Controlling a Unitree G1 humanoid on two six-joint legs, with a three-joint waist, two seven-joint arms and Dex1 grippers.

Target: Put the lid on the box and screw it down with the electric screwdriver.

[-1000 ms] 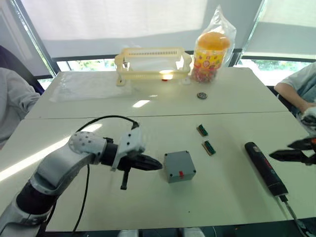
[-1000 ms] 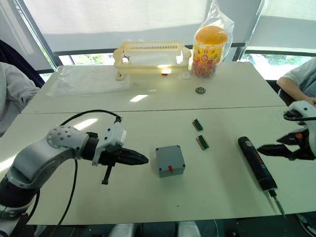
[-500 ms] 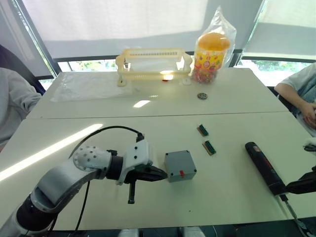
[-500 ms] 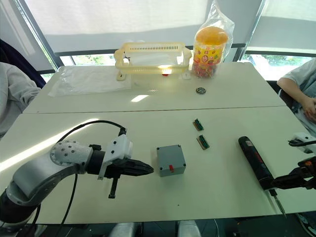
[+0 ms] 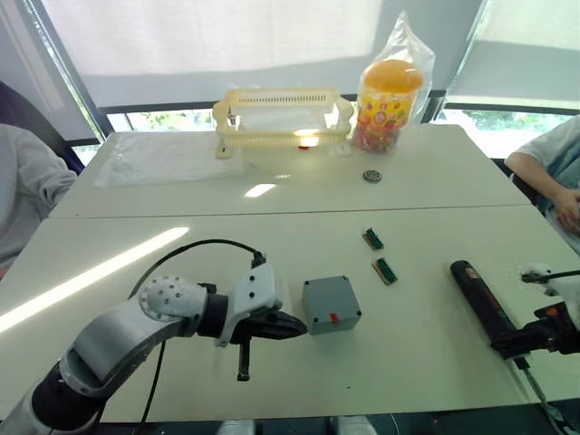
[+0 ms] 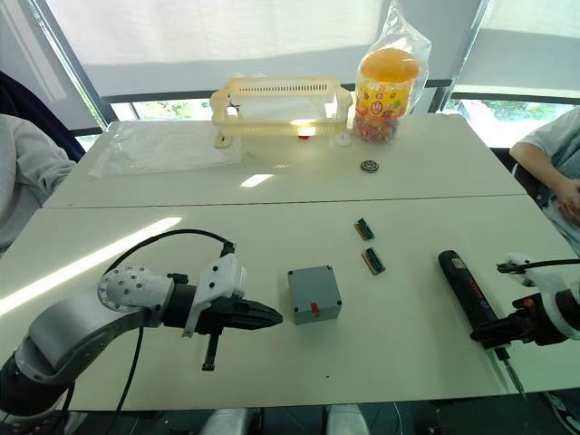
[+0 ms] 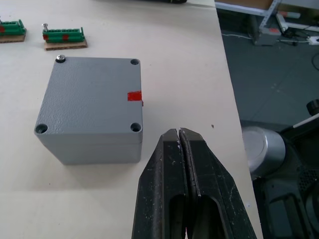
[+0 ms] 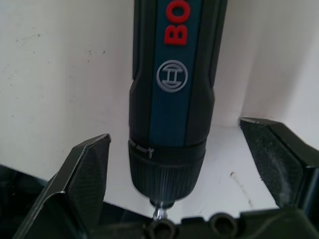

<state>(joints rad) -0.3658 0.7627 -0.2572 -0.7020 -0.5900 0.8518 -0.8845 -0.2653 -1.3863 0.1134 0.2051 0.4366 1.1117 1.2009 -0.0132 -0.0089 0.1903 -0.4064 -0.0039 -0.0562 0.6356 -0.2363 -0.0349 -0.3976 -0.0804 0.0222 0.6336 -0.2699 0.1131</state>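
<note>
Right gripper [image 8: 187,174] has closed in on screwdriver [image 6: 467,297] at box's [image 6: 314,294] 3 o'clock, fingers spread astride, ready to grasp. Left gripper [image 7: 179,144] pressed shut beside box, lid [image 7: 89,92] already seated.

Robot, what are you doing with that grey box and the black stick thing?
The box sits on the table with its lid already on; one screw shows in a corner. My left tool is shut and waits just beside the box, not touching it. My right tool is open around the screwdriver, which lies flat on the table; I have not gripped it yet. Two small green connectors lie behind the box.
</note>
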